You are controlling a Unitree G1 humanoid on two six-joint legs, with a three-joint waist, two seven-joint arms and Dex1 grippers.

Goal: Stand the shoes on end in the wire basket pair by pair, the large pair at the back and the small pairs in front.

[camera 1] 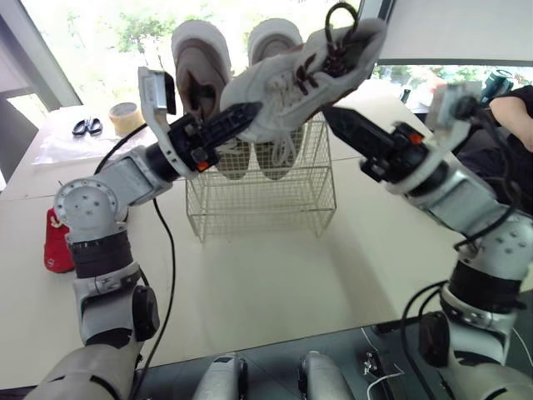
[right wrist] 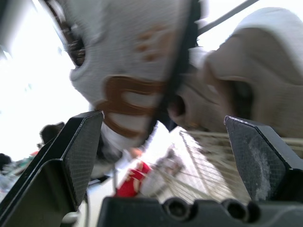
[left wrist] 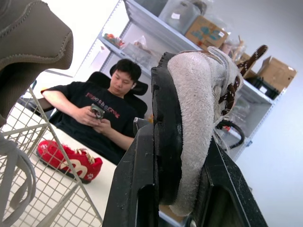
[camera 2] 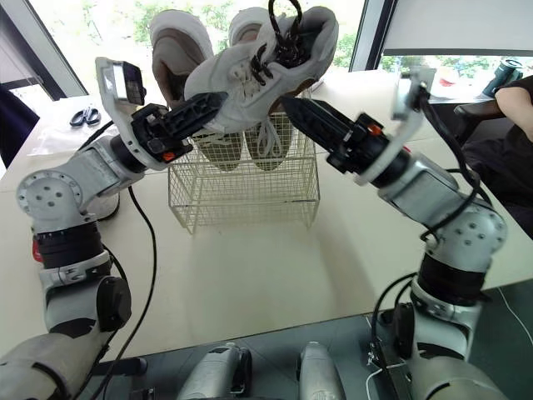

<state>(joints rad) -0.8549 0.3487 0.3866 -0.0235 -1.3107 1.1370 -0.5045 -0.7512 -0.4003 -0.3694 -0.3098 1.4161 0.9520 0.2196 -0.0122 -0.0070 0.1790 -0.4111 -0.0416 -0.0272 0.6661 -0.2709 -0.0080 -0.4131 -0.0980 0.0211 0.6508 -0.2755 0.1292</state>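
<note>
The wire basket (camera 1: 260,200) on the worktop (camera 1: 266,283) holds two large beige shoes (camera 1: 200,71) on end, seemingly at its back; the left gripper (camera 1: 243,117) pinches a white sneaker (camera 1: 304,71) by the toe above the basket; the right gripper (camera 1: 338,122), spread, hovers beside it; a small red shoe (camera 1: 57,242) lies outside.

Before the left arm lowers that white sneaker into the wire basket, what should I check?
1. Left gripper jaws clamped on white brown-laced sneaker: ok.
2. Right gripper jaws open: ok.
3. Large beige shoes on end at back of white wire basket: ok.
4. Space in front of them: ok.
5. Sneaker turned on end: not ok, roughly level.
6. Its mate's whereabouts: cannot tell.
</note>
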